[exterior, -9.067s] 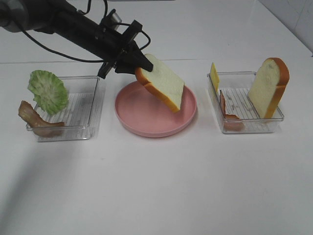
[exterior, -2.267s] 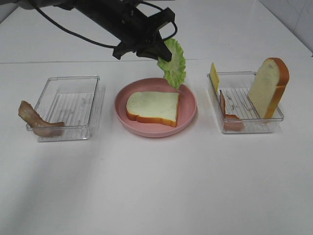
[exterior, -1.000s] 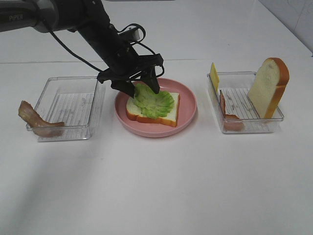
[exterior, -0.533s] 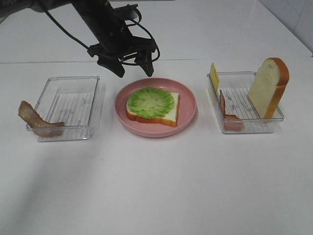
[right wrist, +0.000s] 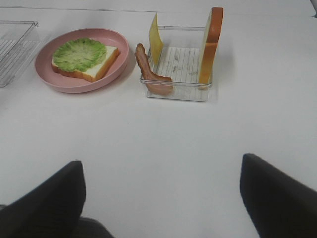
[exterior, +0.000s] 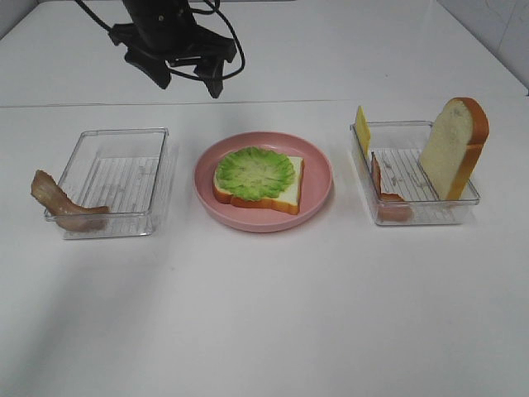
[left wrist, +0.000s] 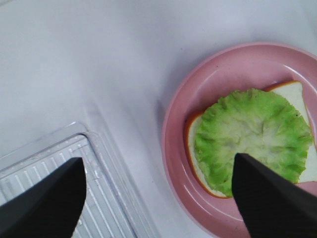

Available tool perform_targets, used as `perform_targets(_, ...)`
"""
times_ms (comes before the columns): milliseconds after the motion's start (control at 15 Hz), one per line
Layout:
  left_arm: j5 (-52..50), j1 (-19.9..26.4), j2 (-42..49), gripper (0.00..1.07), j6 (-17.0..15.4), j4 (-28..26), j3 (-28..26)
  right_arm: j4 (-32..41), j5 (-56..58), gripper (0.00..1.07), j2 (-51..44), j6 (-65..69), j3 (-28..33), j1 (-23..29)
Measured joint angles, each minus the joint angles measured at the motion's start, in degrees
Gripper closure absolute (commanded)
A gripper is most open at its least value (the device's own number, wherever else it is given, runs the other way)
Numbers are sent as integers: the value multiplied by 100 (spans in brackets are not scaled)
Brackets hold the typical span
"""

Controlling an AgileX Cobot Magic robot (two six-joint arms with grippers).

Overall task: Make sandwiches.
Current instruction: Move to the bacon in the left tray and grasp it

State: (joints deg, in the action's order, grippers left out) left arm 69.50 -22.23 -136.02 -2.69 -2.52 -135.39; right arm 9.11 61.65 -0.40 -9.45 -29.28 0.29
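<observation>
Nearest you, the L tray (exterior: 124, 178) holds only the L bacon strip (exterior: 59, 201), slanted over its near-left corner. On the plate (exterior: 318, 188) sits the sandwich (exterior: 258, 180): base slice w/ lettuce (exterior: 254, 171) flat on top. The R tray (exterior: 413, 175) holds the R bacon strip (exterior: 383, 195), cheese (exterior: 362, 129) and 2nd bread slice (exterior: 453, 147), all on edge. The right gripper (right wrist: 159, 163) is spread and empty, short of the R tray. Farthest, the left gripper (exterior: 188, 83) is spread and empty, so the L bacon lies toward you and view-left of it. Prob. its pick.
</observation>
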Motion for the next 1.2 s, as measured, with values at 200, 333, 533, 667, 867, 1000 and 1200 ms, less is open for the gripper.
perform_targets(200, 0, 241, 498, 30, -115, 11, 292, 0, 0, 27, 0, 0, 0, 0)
perform_targets(333, 0, 756, 1152, 30, -155, 17, 1060, 0, 0, 27, 0, 0, 0, 0)
perform_targets(533, 0, 1077, 1702, 30, -155, 17, 1765, 0, 0, 27, 0, 0, 0, 0)
perform_targets(667, 0, 1358, 2275, 30, -155, 11, 2469, 0, 0, 27, 0, 0, 0, 0)
perform_targets(867, 6, 1684, 2825, 30, -172, 17, 3214, 0, 0, 27, 0, 0, 0, 0)
perform_targets(1000, 6, 1833, 3231, 30, -201, 17, 3810, 0, 0, 27, 0, 0, 0, 0)
perform_targets(1200, 29, 1891, 3598, 30, -258, 23, 4796, 0, 0, 27, 0, 0, 0, 0)
